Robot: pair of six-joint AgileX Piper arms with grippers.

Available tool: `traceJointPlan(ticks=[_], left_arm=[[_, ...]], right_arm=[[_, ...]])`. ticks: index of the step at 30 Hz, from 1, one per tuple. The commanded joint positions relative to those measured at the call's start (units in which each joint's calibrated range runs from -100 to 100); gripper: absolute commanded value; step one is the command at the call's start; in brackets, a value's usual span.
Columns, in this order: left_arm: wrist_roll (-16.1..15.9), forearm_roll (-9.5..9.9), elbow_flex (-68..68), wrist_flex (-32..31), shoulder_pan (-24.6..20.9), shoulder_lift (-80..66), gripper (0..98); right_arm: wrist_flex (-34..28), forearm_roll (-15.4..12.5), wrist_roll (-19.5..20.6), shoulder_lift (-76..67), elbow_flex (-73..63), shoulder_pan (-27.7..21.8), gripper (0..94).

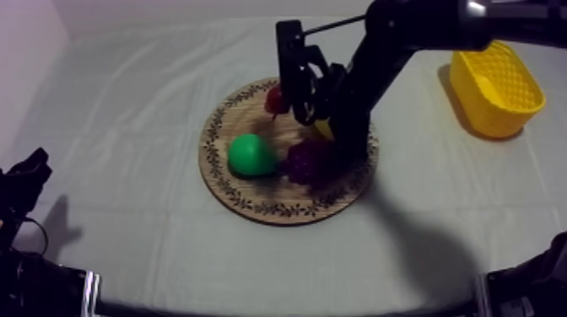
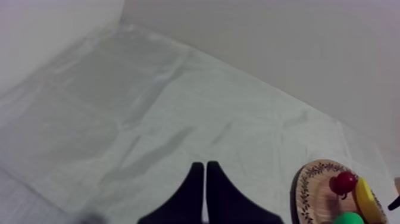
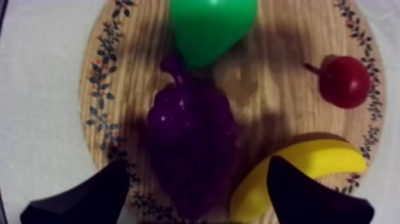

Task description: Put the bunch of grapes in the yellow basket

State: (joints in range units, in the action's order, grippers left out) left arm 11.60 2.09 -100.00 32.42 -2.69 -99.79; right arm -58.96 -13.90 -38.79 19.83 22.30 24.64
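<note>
The purple bunch of grapes lies on the round wooden board, right of the green pear. My right arm reaches in from the upper right, over the board. In the right wrist view my right gripper is open just above the grapes, one black finger on each side; whether it touches them I cannot tell. The other finger stands in front of the banana. My left gripper is shut on nothing, low at the table's left.
A small red fruit sits at the board's far rim, and the banana is partly hidden under my right arm. The yellow basket stands at the back right. Bare cloth surrounds the board.
</note>
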Motion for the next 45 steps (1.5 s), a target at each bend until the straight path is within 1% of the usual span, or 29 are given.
traceJointPlan(ticks=[1, 7, 11, 13, 18, 20, 22, 26, 31, 35, 40, 45], left_arm=[[0.0, 0.04, 0.0, 0.0, 0.0, 0.0, 0.1], [0.0, 0.04, 0.0, 0.0, 0.0, 0.0, 0.1], [0.0, 0.04, 0.0, 0.0, 0.0, 0.0, 0.1], [0.0, 0.04, 0.0, 0.0, 0.0, 0.0, 0.1], [0.0, 0.04, 0.0, 0.0, 0.0, 0.0, 0.1], [0.0, 0.04, 0.0, 0.0, 0.0, 0.0, 0.1], [0.0, 0.04, 0.0, 0.0, 0.0, 0.0, 0.1], [0.0, 0.04, 0.0, 0.0, 0.0, 0.0, 0.1], [0.0, 0.04, 0.0, 0.0, 0.0, 0.0, 0.1], [0.0, 0.04, 0.0, 0.0, 0.0, 0.0, 0.1], [0.0, 0.04, 0.0, 0.0, 0.0, 0.0, 0.1], [0.0, 0.04, 0.0, 0.0, 0.0, 0.0, 0.1]], right_arm=[[0.3, 0.1, -0.1, 2.4, 0.0, 0.1, 82.9], [3.4, 0.2, -0.1, 6.6, 0.7, 0.9, 81.6], [4.6, 0.5, 0.2, 8.8, -0.3, 1.2, 76.1], [4.5, 0.6, 0.4, 9.7, -1.2, 1.3, 70.1], [3.8, 0.2, -0.4, 10.5, -2.6, 0.6, 46.6], [2.6, 0.2, -0.5, 10.0, -2.9, 0.3, 40.5], [1.0, 0.3, -0.5, 8.7, -3.0, 0.0, 37.6], [-2.6, 0.2, -0.1, 2.7, -2.1, -0.5, 35.6], [-7.9, -0.2, 1.4, -9.1, -0.9, -2.5, 34.1], [-10.9, -0.5, 3.8, -17.8, -0.8, -5.1, 32.8], [-12.4, 0.1, 8.0, -26.0, -1.5, -9.4, 34.8], [-10.0, 1.2, 12.2, -30.5, -1.0, -14.7, 37.6]])
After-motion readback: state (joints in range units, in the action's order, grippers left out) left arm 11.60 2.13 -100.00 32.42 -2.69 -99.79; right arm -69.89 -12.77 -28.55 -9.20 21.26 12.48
